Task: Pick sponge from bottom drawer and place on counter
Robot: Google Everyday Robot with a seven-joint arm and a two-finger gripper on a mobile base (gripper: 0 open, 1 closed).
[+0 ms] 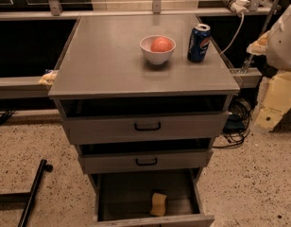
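The pale yellow sponge (pixel 158 205) lies flat on the dark floor of the open bottom drawer (pixel 104 197), near its front and a little right of centre. The grey counter (pixel 112 56) tops the cabinet. My gripper (pixel 274 103) appears as pale yellowish blocky parts at the right edge of the camera view, under a white rounded arm part (pixel 283 37). It is to the right of the cabinet, above the height of the counter top, well away from the sponge, and touches nothing of the task.
On the counter stand a white bowl (pixel 157 49) holding a round orange-red fruit and a blue soda can (pixel 199 42). Two upper grey drawers (pixel 146 126) with black bar handles stand partly open. A yellowish ragged lump (pixel 47 77) lies on the left rail. Cables (pixel 237 126) lie right; a black bar (pixel 33 190) lies left.
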